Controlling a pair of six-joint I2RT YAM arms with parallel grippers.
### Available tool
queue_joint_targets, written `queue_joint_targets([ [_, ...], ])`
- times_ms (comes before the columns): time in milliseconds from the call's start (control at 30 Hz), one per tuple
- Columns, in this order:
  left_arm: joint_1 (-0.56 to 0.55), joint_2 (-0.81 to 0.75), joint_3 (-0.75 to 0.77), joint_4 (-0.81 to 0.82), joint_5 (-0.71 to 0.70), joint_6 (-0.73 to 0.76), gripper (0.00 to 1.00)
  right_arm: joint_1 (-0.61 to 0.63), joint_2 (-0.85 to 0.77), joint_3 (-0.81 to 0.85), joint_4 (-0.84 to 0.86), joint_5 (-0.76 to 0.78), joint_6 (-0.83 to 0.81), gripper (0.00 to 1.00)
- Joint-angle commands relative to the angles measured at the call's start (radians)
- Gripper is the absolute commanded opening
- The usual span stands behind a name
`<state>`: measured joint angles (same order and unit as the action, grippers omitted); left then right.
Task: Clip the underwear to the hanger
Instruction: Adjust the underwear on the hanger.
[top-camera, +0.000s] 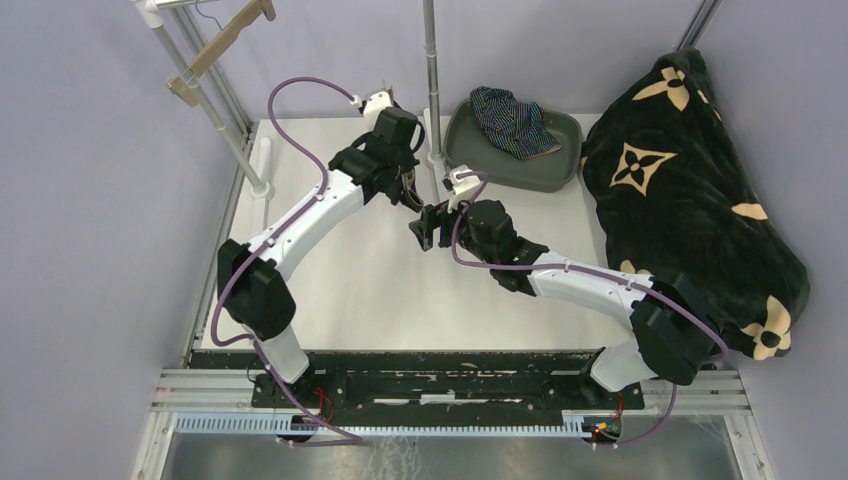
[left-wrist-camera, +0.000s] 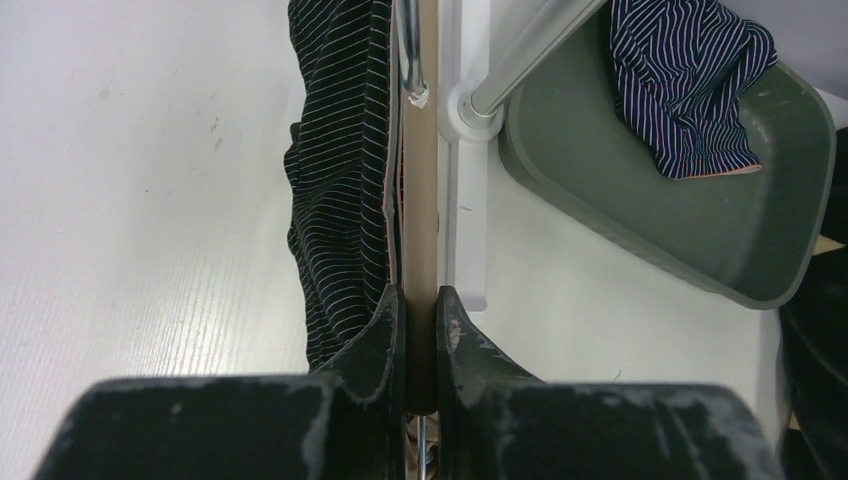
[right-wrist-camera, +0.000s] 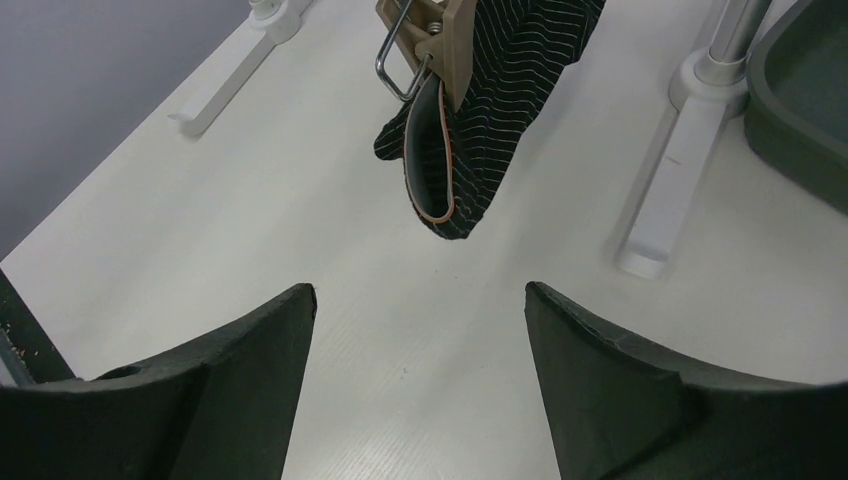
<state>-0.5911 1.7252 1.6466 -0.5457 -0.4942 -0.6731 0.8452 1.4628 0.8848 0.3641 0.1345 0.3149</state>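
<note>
My left gripper (left-wrist-camera: 420, 296) is shut on the lower end of a wooden hanger bar (left-wrist-camera: 420, 180), above the table's back middle (top-camera: 403, 188). A black underwear with fine pale pinstripes (left-wrist-camera: 340, 170) hangs along the bar's left side. In the right wrist view the same garment (right-wrist-camera: 490, 110) dangles from the hanger's wooden clip (right-wrist-camera: 445, 35) above the table. My right gripper (right-wrist-camera: 420, 295) stands open and empty, a little in front of and below it (top-camera: 422, 228). A navy striped underwear (top-camera: 512, 120) lies in the green tray (top-camera: 560, 175).
A clothes-rack pole (top-camera: 432, 70) with a white foot (right-wrist-camera: 665, 200) stands between the held hanger and the tray. Another wooden hanger (top-camera: 222, 45) hangs on the rack at the back left. A big black blanket with tan flowers (top-camera: 690, 200) fills the right side.
</note>
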Motion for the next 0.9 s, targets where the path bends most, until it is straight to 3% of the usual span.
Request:
queue_joint_targets([
  [0,-0.004,-0.018,0.026,0.039,-0.010,-0.048,0.03,0.002,-0.021,0.008,0.085,0.015,-0.015,0.84],
  [100,-0.004,-0.022,0.032,0.049,0.004,-0.055,0.03,0.002,-0.007,-0.058,0.207,-0.045,-0.049,0.77],
  [200,-0.005,-0.020,0.049,0.049,0.013,-0.057,0.03,0.009,0.030,-0.055,0.194,-0.024,-0.077,0.67],
  [333,-0.005,-0.016,0.065,0.049,0.033,-0.067,0.03,0.008,0.094,-0.026,0.168,-0.031,-0.088,0.71],
  [533,-0.005,-0.040,0.062,0.061,0.072,-0.071,0.03,0.004,0.106,-0.201,0.490,0.033,0.008,0.69],
  [700,0.009,-0.145,-0.045,0.186,0.129,-0.067,0.03,-0.032,0.080,-0.203,0.420,0.010,0.077,0.69],
  [867,0.085,-0.289,-0.249,0.392,0.292,-0.141,0.03,-0.166,0.108,-0.286,0.601,-0.158,0.317,0.69],
])
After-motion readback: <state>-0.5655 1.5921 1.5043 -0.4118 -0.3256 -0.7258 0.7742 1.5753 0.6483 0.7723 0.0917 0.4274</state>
